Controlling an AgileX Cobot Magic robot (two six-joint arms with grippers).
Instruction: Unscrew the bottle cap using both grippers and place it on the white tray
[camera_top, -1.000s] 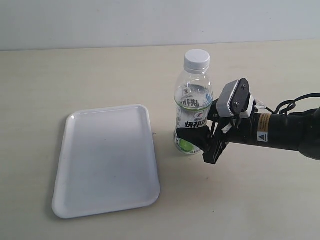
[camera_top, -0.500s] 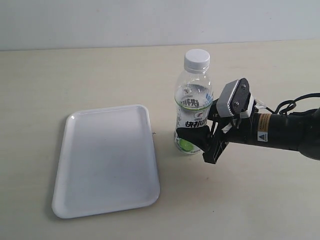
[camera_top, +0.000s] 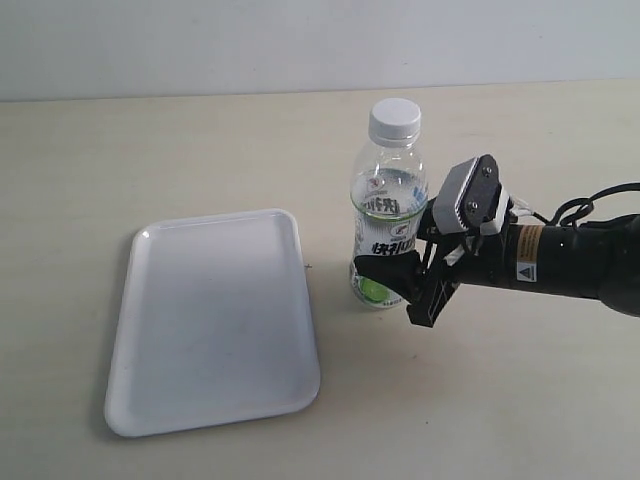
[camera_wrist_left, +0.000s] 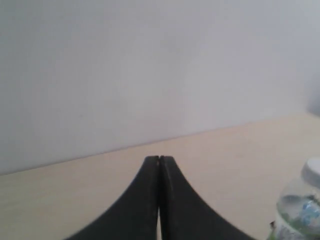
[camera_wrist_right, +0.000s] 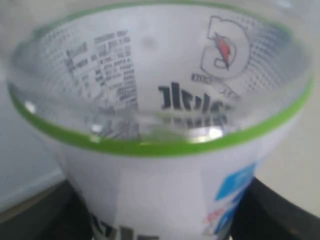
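The clear bottle (camera_top: 387, 200) with its white-and-green label stands upright on the table, right of the white tray (camera_top: 212, 318). The white bottle cap (camera_top: 394, 118) sits on its neck. My right gripper (camera_top: 398, 277), the one with the grey screwed plate, is shut on the bottle's lower body from the right. The right wrist view is filled by the bottle (camera_wrist_right: 160, 125), with dark fingers (camera_wrist_right: 45, 212) on both sides. My left gripper (camera_wrist_left: 159, 161) is shut on nothing and is out of the exterior view. In the left wrist view the bottle (camera_wrist_left: 298, 215) and its cap (camera_wrist_left: 314, 172) show at the frame's edge.
The beige table (camera_top: 520, 400) runs back to a pale wall (camera_top: 200, 40). The right arm and its cables (camera_top: 580, 262) lie across the table's right side. Nothing lies on the tray.
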